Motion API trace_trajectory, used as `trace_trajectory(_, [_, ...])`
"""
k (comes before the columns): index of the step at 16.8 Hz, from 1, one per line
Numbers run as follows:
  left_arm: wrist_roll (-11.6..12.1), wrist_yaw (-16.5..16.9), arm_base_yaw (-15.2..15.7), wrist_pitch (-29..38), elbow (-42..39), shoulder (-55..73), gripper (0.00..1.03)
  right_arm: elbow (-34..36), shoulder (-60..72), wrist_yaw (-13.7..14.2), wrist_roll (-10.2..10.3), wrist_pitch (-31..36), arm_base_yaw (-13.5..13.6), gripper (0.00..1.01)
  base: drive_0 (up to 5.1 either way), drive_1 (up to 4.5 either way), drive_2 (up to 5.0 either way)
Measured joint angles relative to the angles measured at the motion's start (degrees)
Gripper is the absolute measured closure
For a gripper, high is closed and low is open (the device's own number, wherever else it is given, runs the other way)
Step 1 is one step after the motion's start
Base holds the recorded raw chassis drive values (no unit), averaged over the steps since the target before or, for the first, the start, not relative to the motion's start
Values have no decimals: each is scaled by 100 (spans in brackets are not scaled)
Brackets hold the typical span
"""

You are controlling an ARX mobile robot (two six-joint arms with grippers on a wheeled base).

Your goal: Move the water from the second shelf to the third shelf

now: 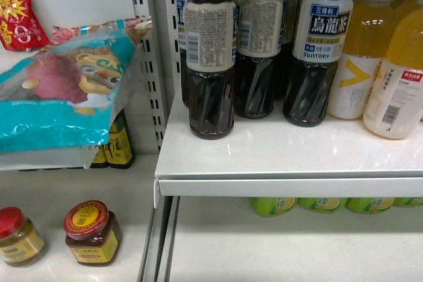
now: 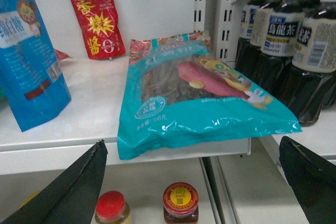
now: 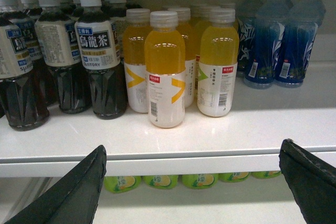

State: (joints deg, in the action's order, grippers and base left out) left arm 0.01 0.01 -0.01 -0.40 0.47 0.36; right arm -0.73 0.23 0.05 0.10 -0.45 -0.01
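Observation:
The water is out of view; no clear bottle with a dark green label shows in any frame. My left gripper (image 2: 191,182) is open with nothing between its fingers, and it hangs in front of a shelf edge under a teal snack bag (image 2: 199,98). The right gripper (image 3: 191,182) is open too and holds nothing. It faces the white shelf edge (image 3: 184,161), below a row of yellow drink bottles (image 3: 165,72). Neither gripper appears in the head view.
Dark tea bottles with cream labels (image 1: 210,64) (image 3: 100,61) stand left of the yellow drinks (image 1: 403,77). Blue bottles (image 3: 281,45) stand at the far right. The lower ends of green packages line the shelf below. Two red-lidded jars (image 1: 91,232) (image 2: 180,203) sit lower left. A red pouch (image 2: 97,19) leans behind the bag.

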Motion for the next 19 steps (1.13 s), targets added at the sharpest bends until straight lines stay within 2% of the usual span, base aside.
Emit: trace_trajectory(19, [0, -4, 0, 11, 0, 0, 5, 0, 0, -7, -2, 15, 0, 3, 0, 0, 0])
